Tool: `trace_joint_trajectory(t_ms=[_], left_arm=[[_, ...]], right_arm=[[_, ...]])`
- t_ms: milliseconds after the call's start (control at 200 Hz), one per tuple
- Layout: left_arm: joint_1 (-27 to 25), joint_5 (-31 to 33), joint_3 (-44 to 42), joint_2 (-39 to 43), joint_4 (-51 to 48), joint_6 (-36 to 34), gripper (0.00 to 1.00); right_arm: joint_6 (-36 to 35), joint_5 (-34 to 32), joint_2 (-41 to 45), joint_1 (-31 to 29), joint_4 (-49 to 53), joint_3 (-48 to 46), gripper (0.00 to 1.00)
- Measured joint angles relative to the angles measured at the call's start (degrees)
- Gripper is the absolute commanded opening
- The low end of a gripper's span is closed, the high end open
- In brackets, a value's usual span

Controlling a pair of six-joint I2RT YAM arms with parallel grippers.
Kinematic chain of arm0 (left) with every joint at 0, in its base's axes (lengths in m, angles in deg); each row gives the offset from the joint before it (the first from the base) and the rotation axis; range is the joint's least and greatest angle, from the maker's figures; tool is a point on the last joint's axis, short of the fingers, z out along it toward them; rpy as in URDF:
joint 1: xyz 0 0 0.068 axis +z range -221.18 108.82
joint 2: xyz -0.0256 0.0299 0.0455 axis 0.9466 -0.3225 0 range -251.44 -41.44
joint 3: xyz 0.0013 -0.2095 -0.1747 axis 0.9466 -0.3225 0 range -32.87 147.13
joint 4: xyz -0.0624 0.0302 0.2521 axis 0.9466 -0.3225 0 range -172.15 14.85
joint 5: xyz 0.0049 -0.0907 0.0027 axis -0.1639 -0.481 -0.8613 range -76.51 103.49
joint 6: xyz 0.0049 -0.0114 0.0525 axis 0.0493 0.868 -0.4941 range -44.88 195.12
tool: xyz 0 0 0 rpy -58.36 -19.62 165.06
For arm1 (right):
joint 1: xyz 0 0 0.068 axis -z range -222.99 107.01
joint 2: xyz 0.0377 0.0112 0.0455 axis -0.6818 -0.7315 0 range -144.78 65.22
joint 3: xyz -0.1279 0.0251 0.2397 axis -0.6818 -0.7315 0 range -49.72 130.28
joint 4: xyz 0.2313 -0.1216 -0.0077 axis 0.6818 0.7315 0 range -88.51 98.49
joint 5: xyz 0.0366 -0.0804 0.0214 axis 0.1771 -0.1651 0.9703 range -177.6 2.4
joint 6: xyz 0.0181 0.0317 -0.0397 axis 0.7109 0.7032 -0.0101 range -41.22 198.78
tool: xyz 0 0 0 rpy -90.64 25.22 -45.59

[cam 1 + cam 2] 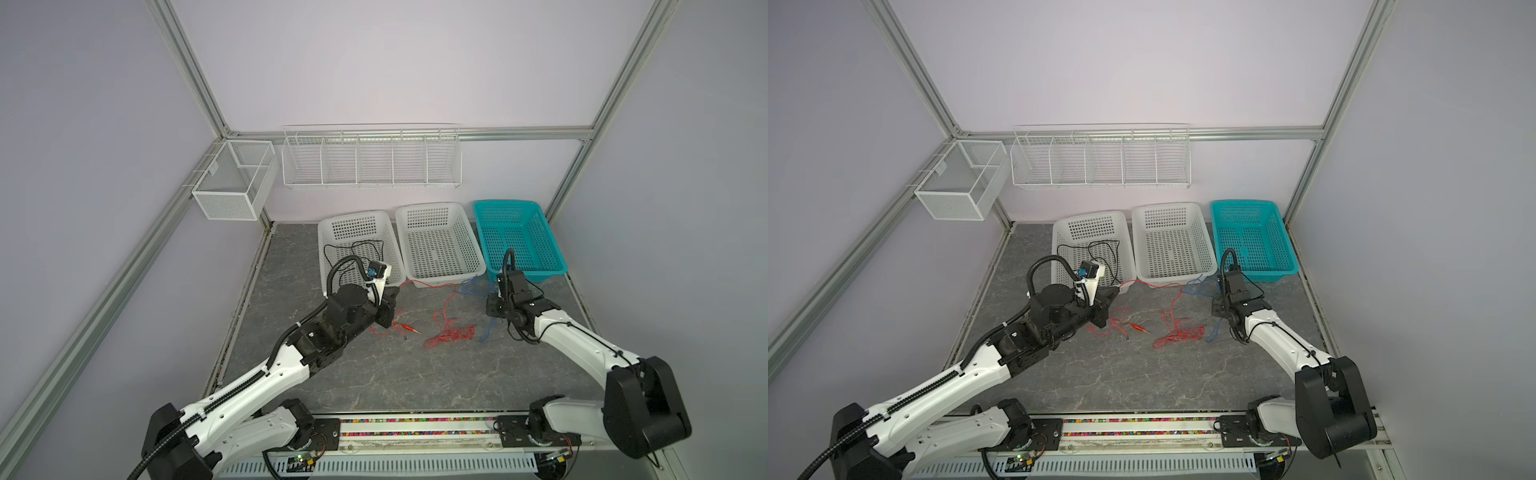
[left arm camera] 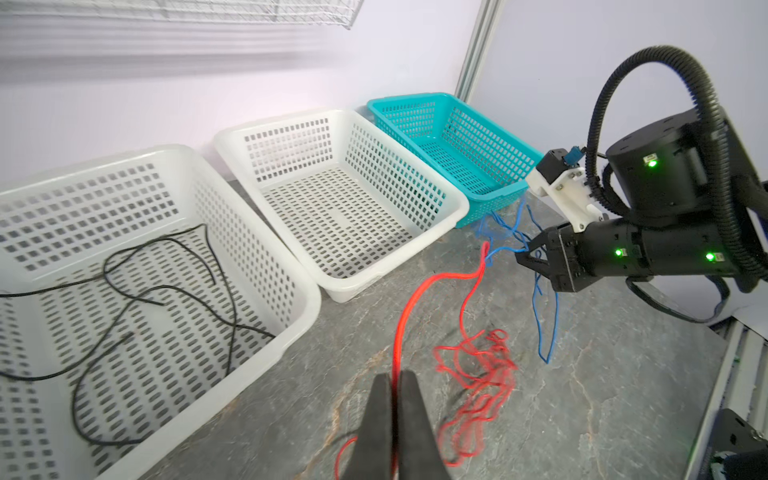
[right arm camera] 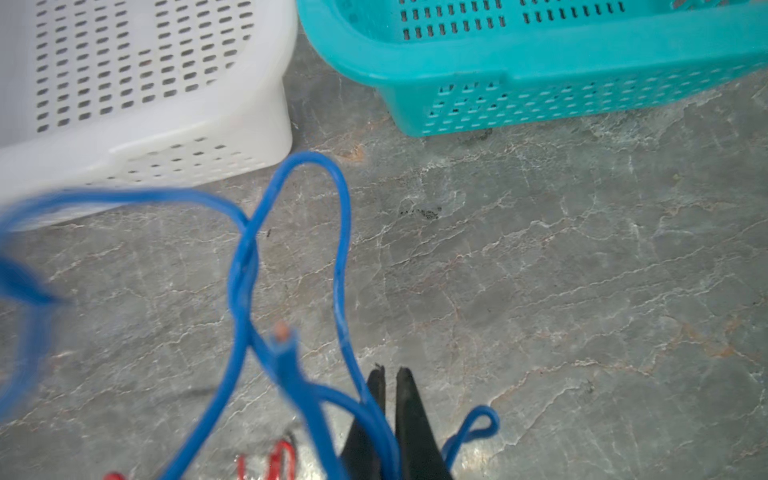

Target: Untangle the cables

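1. The left tool (image 2: 395,376) is closed tight, pinching the red cable (image 2: 400,328), which rises straight from its tips.
2. From there the red cable runs over the counter (image 1: 395,374) toward the middle basket (image 2: 415,164). The rest lies in a loose heap between the two arms.
3. The right tool (image 3: 390,372) is closed on the blue cable (image 3: 341,249). Its loops hang in front of the tool, above the counter and near the teal basket (image 3: 540,58).
4. Red and blue cables meet by the front corner of the middle basket.
5. The black cable (image 2: 232,328) lies inside the left basket (image 2: 309,295), apart from the other two.
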Motion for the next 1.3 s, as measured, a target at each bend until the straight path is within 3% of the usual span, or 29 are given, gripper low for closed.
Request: trace_joint_trajectory(t_ms=[395,765,1045,1300], left_arm=[[0.66,10.32,2.75,10.08,-5.99,-3.56,0.00],[0.66,9.20,2.75,10.82,-5.55,-4.85,0.00],[0.66,2.97,2.75,8.48,-1.62,-5.16,0.00],[0.66,-0.66,2.73,4.57,0.22,-5.03,0.00]], right_arm=[[1.68,1.66,-4.17,2.99,-0.81,-0.61,0.06],[1.57,6.62,-7.21,3.08,-0.83,-0.26,0.07],[-1.31,11.54,-3.82,0.42,-0.96,0.57,0.39],[-5.16,10.27,3.85,-4.70,0.09,2.62,0.56]])
